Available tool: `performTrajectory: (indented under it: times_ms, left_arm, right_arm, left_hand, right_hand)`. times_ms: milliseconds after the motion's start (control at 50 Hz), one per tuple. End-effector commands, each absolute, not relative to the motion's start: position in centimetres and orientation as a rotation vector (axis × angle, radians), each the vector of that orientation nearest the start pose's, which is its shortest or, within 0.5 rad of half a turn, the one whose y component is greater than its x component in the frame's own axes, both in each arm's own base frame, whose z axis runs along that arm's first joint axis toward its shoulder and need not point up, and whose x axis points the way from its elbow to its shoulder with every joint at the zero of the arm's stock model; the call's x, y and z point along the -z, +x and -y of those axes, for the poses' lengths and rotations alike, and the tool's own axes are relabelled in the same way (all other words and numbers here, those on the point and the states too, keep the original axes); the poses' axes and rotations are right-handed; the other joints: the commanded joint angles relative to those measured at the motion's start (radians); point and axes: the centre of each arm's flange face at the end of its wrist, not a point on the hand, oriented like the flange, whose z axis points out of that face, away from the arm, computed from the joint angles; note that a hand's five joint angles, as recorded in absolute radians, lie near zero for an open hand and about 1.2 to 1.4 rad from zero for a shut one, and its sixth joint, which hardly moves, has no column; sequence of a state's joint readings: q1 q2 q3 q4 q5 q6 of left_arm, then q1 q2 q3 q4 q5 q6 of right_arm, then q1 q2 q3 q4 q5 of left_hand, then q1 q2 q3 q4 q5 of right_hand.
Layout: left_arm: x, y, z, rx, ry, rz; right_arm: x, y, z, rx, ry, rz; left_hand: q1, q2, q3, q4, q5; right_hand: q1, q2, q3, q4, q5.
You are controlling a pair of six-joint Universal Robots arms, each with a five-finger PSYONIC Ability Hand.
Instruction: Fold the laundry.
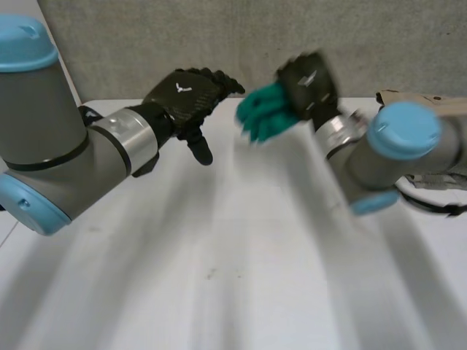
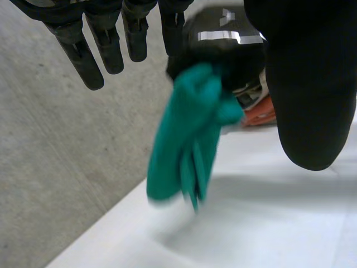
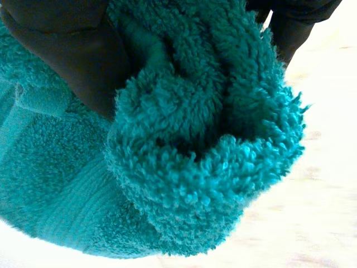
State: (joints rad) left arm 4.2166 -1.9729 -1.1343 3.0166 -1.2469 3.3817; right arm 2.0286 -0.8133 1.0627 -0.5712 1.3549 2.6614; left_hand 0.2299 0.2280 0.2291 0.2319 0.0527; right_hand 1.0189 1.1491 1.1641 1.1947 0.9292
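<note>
A small teal terry cloth [image 1: 264, 113] hangs bunched in the air above the far part of the white table [image 1: 219, 277]. My right hand [image 1: 310, 82] is shut on it, with the thumb [image 3: 78, 53] and fingers pressed into the folded pile of the teal cloth [image 3: 184, 162]. My left hand [image 1: 186, 98] hovers to the left of the cloth, apart from it, its fingers [image 2: 89, 50] straight and open. In the left wrist view the teal cloth [image 2: 189, 139] dangles from the right hand [image 2: 223, 39] beyond my fingertips.
A grey wall [image 1: 219, 44] runs behind the table's far edge. A beige cloth [image 1: 423, 102] lies at the far right behind the right arm. Something orange [image 2: 259, 114] shows behind the right hand.
</note>
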Motion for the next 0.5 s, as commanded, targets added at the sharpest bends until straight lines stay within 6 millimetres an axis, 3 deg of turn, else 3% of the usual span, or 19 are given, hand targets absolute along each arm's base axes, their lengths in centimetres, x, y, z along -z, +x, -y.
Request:
performTrajectory:
  times_ms: [20,80,100,140,160,220,240,300,380,460,500]
  left_arm:
    - [-30.3,-32.4,26.6,2.387,1.297,-2.28]
    - [-30.3,-32.5,26.6,2.393,1.3,-2.277]
    - [-30.3,-32.6,26.4,2.389,1.305,-2.281]
    - [-30.2,-32.6,26.3,2.386,1.31,-2.285]
    - [-30.1,-32.6,26.3,2.382,1.311,-2.288]
    - [-29.8,-32.8,26.0,2.374,1.322,-2.298]
    - [-29.7,-32.9,25.8,2.369,1.332,-2.303]
    - [-29.5,-33.2,25.6,2.365,1.347,-2.308]
    - [-29.2,-33.4,25.2,2.353,1.366,-2.32]
    - [-29.0,-33.5,25.2,2.347,1.372,-2.325]
    - [-28.9,-33.7,25.0,2.346,1.383,-2.325]
  right_arm:
    - [-29.4,26.5,44.2,2.788,-0.7,-1.403]
    - [-30.4,22.9,46.3,2.847,-0.612,-1.408]
    - [-30.4,20.5,47.6,2.875,-0.571,-1.435]
    - [-30.2,17.9,48.8,2.9,-0.533,-1.47]
    - [-29.5,16.0,49.6,2.907,-0.524,-1.509]
    - [-27.4,13.4,51.0,2.886,-0.558,-1.581]
    - [-25.9,12.2,51.7,2.852,-0.6,-1.619]
    - [-23.1,10.4,52.4,2.783,-0.651,-1.698]
    - [-17.4,7.3,52.7,2.589,-0.699,-1.888]
    - [-14.7,6.4,52.0,2.445,-0.742,-1.973]
    - [-14.4,6.2,51.8,2.416,-0.747,-1.986]
  left_hand:
    - [0.036,0.038,0.037,0.034,0.039]
    - [0.036,0.038,0.037,0.034,0.039]
    - [0.036,0.038,0.037,0.034,0.039]
    - [0.036,0.038,0.037,0.034,0.039]
    - [0.036,0.038,0.037,0.034,0.039]
    - [0.034,0.035,0.034,0.032,0.036]
    - [0.034,0.035,0.034,0.032,0.036]
    - [0.034,0.035,0.034,0.032,0.036]
    - [0.034,0.035,0.034,0.032,0.036]
    - [0.036,0.038,0.037,0.034,0.039]
    - [0.036,0.038,0.037,0.034,0.039]
  right_hand:
    - [0.377,0.247,0.232,0.202,0.293]
    - [0.377,0.247,0.232,0.202,0.293]
    - [0.377,0.247,0.232,0.202,0.293]
    - [0.377,0.247,0.232,0.202,0.293]
    - [0.377,0.247,0.232,0.202,0.293]
    - [0.377,0.247,0.232,0.202,0.293]
    - [0.377,0.247,0.232,0.202,0.293]
    - [0.377,0.247,0.232,0.202,0.293]
    - [0.377,0.247,0.232,0.202,0.293]
    - [0.377,0.247,0.232,0.202,0.293]
    - [0.377,0.247,0.232,0.202,0.293]
